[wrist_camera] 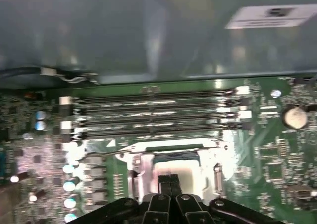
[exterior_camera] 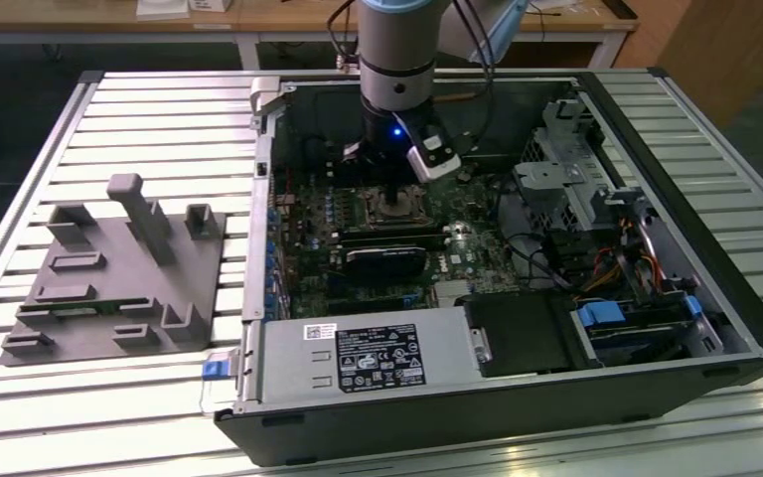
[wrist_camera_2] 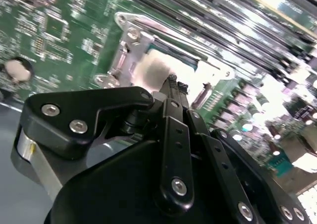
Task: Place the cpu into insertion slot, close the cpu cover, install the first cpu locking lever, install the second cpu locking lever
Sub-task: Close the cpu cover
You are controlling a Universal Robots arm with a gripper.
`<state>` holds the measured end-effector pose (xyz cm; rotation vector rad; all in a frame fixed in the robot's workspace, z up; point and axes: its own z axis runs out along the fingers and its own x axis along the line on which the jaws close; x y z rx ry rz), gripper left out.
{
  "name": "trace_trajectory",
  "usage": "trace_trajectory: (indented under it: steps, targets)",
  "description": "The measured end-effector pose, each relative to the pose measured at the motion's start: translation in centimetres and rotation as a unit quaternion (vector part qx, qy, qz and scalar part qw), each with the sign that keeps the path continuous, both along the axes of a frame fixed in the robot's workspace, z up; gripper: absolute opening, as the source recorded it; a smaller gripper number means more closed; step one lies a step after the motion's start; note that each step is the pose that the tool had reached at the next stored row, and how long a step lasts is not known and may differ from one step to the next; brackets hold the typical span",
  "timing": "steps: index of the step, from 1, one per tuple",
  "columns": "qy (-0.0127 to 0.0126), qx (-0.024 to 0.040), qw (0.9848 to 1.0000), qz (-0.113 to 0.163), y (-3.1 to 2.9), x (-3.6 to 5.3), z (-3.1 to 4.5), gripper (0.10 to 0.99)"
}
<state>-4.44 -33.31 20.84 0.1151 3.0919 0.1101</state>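
The end effector [wrist_camera: 169, 183] [wrist_camera_2: 174, 83] is seen in both wrist views with its fingertips pressed together and nothing pinched between them. It is held low over the cpu [wrist_camera: 189, 173], a pale square seated in the insertion slot [wrist_camera: 134, 170], whose silver rim is seen around it. Whether the tips touch the chip cannot be told. In the exterior view, the end effector is found inside the open computer case [exterior_camera: 488, 417], which is laid on the desk [exterior_camera: 156, 109].
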Motion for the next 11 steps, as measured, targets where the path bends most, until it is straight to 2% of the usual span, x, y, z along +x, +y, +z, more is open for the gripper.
trace_trajectory:
  steps: [3,6,11]
  targets:
    - [0.0011,0.0000,1.0000,0.000,0.00,0.71,0.00,0.106]
    - [0.0012,-0.0001,1.0000,0.000,0.00,0.71,0.17,0.106]
    - [0.0012,0.0000,1.0000,0.000,0.00,0.72,1.31,0.106]
